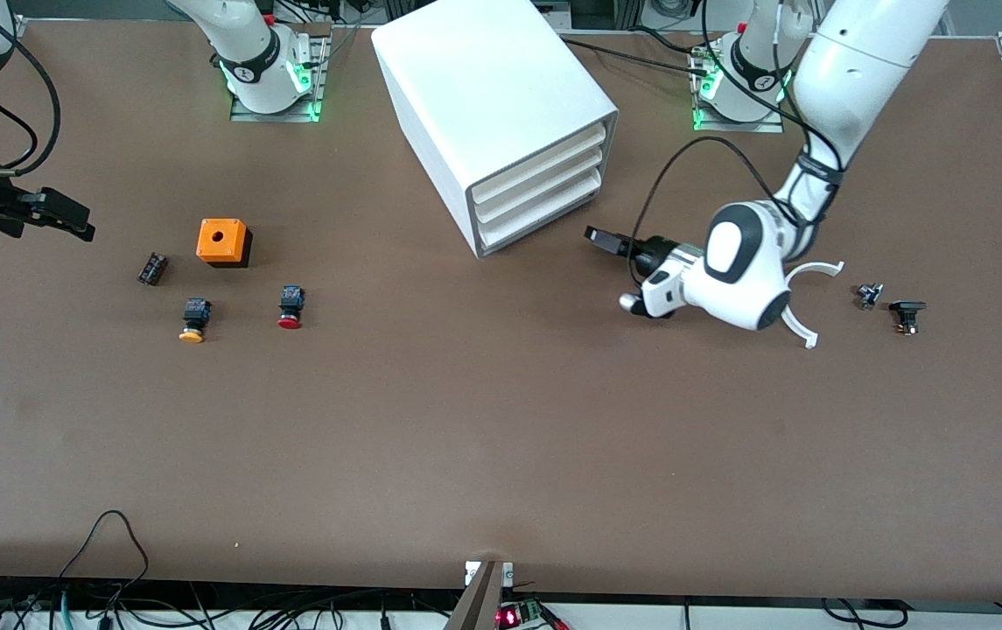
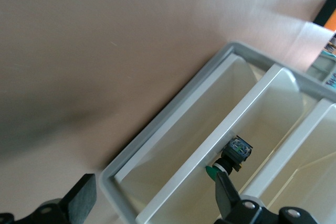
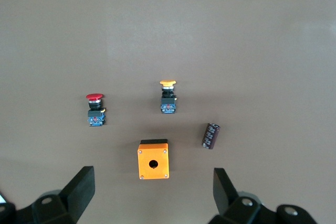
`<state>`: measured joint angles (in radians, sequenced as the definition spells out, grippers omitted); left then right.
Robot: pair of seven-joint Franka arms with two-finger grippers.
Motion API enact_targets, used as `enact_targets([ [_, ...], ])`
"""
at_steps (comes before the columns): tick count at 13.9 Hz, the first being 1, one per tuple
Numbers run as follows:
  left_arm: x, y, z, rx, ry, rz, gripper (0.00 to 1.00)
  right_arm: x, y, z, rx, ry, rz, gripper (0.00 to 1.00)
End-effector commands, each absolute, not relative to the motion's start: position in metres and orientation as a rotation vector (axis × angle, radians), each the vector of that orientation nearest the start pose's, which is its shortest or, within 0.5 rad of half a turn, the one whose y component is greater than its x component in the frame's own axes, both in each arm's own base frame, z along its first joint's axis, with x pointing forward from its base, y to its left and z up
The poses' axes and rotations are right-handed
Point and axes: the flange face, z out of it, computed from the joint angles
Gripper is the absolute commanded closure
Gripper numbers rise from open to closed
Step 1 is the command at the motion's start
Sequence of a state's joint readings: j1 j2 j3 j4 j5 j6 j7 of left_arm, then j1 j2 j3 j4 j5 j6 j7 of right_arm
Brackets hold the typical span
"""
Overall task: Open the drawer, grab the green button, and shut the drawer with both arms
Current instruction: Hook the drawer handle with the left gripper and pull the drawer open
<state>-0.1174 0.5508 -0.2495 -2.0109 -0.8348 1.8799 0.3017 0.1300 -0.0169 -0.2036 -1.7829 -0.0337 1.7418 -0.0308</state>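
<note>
— Where is your left claw [image 2: 152, 195]?

— Low in front of the big white box cabinet [image 1: 483, 96], pointing at its stacked shallow white plastic tray drawers; its two black fingers [image 2: 79, 199] are spread wide, holding nothing.

— And the lowest drawer [image 1: 540, 217]?

— From the front view it sits flush with the two above it, not pulled out.

— Can you see the small push button with the round dark-green cap and black body [image 2: 236, 156]?

— Only through my left wrist view; it lies in the scooped front of one of the trays, against a white dividing wall, its green cap just beside one fingertip; whether it touches, and which tray it is in, I cannot tell.

— Your right claw [image 1: 72, 219]?

— It waits over the right arm's end of the brown table [image 1: 501, 437], fingers wide apart and empty; below it stand an orange box with a round hole [image 3: 153, 160], a red-capped button [image 3: 95, 109], an orange-capped button [image 3: 168, 98] and a small dark cylinder [image 3: 211, 136], all apart from one another.

— Anything at the left arm's end?

— Two small dark parts [image 1: 890, 306] lying near each other on the table.
</note>
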Motion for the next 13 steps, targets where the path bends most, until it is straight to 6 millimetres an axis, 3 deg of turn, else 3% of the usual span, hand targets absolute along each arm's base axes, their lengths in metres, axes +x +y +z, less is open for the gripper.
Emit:
enact_targets([
  [1,0.458,-0.256,0.17,2.18,-0.17,-0.794,0.0,0.555,-0.045,0.553,-3.152,0.051,0.028,0.0],
  [7,0.416,-0.285,0.161,2.109,-0.155,-0.851,0.01,0.556,-0.048,0.553,-3.151,0.059,0.023,0.0],
  [8,0.411,-0.289,0.158,2.117,-0.149,-0.843,0.07,0.558,-0.047,0.551,-3.153,0.061,0.03,0.0],
  [9,0.406,-0.291,0.155,2.135,-0.146,-0.833,0.19,0.559,-0.047,0.553,-3.153,0.064,0.033,0.0],
  [10,0.407,-0.291,0.153,2.151,-0.142,-0.816,0.41,0.559,-0.047,0.553,-3.153,0.066,0.035,0.0],
  [12,0.408,-0.29,0.151,2.159,-0.137,-0.809,1.0,0.559,-0.047,0.553,-3.153,0.069,0.033,0.0],
  [13,0.411,-0.288,0.153,2.161,-0.135,-0.801,1.0,0.559,-0.047,0.554,-3.155,0.069,0.033,0.0],
])
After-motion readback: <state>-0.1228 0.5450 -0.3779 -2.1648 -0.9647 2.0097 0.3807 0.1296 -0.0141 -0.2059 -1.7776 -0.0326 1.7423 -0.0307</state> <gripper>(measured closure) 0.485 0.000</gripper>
